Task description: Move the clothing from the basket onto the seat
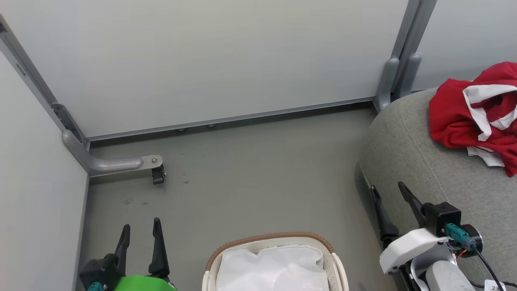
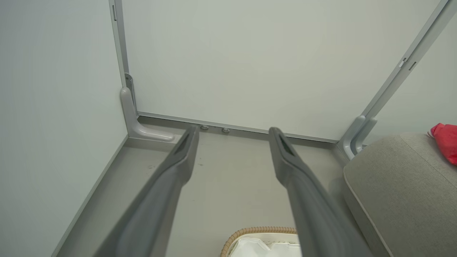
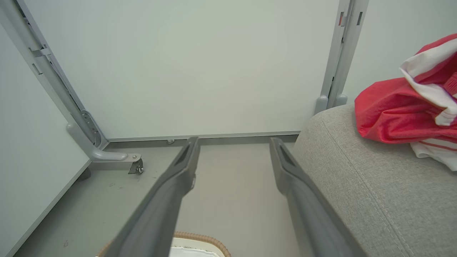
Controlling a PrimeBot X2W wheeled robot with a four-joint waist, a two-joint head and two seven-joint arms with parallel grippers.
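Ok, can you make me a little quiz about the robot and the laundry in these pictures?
1. True or false: the red clothing lies on the grey seat.
2. Pick one: what can you see inside the basket? A) red shirts B) white lining C) a shoe
3. Fill the gap: the left pincer and the right pincer are both ____ and hold nothing.

Key: 1 true; 2 B; 3 open.
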